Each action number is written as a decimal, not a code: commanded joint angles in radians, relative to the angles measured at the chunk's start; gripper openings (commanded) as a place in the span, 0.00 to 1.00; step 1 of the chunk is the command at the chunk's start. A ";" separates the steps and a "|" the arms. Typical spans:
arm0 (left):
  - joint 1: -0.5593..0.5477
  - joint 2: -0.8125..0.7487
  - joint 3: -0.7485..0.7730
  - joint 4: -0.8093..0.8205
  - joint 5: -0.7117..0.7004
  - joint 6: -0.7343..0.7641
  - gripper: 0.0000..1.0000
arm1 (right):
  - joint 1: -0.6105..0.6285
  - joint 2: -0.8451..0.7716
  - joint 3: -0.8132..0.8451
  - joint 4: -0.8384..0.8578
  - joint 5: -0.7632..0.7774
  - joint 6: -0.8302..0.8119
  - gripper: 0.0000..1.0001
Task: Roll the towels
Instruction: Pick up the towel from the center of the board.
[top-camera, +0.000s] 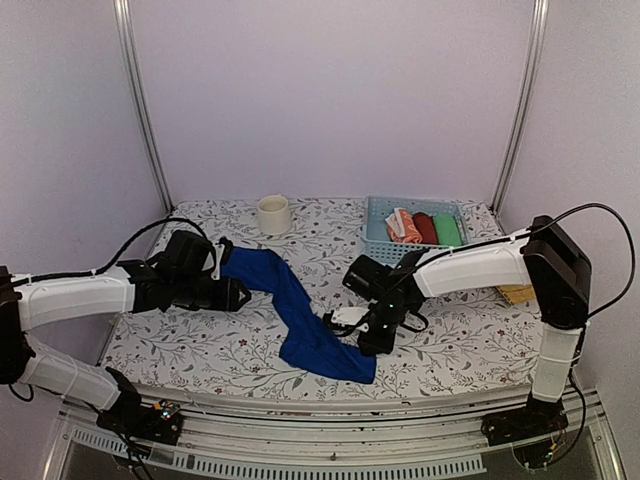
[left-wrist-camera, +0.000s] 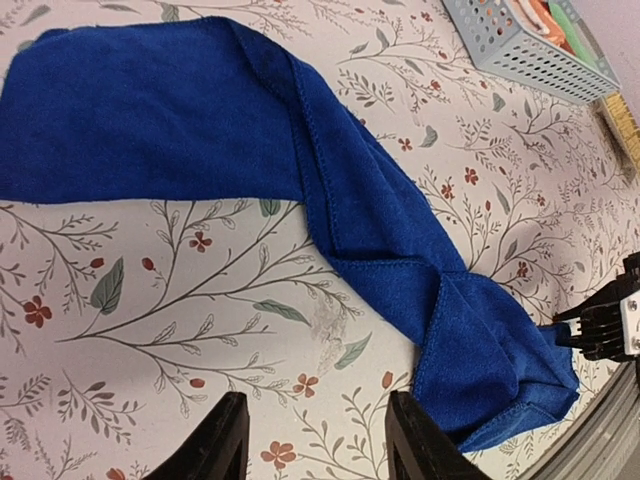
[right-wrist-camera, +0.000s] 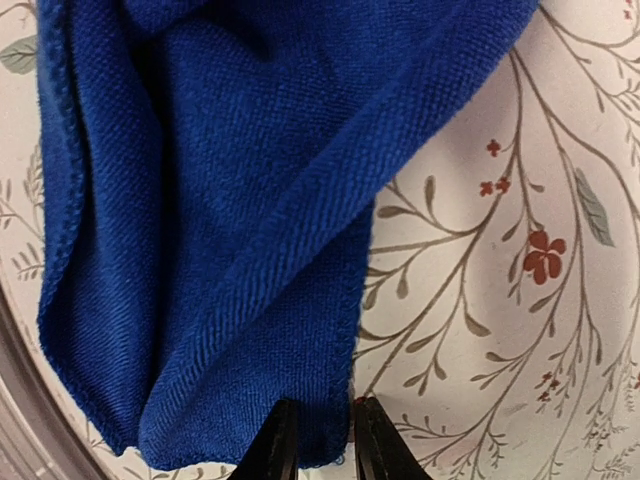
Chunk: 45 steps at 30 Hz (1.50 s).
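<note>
The royal blue towel lies unrolled and twisted in a long diagonal strip across the floral tablecloth, also seen in the left wrist view. My right gripper is at its near right corner. In the right wrist view the blue towel has its hemmed edge lying between the narrow fingers of the right gripper. My left gripper stands open beside the towel's far left end, and in its wrist view the left gripper has only tablecloth between its fingers. The orange-salmon towel sits rolled in the basket.
A light blue basket at the back right also holds a red roll and a green roll. A white cup stands at the back centre. A yellowish object lies by the right arm. The table's front edge runs just below the towel's corner.
</note>
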 joint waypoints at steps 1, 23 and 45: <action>0.024 -0.030 -0.005 -0.017 -0.009 0.014 0.49 | 0.000 0.062 -0.111 0.041 0.360 0.012 0.24; 0.049 0.030 0.024 0.014 0.014 0.034 0.49 | -0.404 -0.136 -0.058 0.053 -0.016 0.027 0.29; 0.059 0.031 0.034 0.016 0.004 0.039 0.50 | -0.441 -0.022 -0.005 0.039 -0.070 0.020 0.06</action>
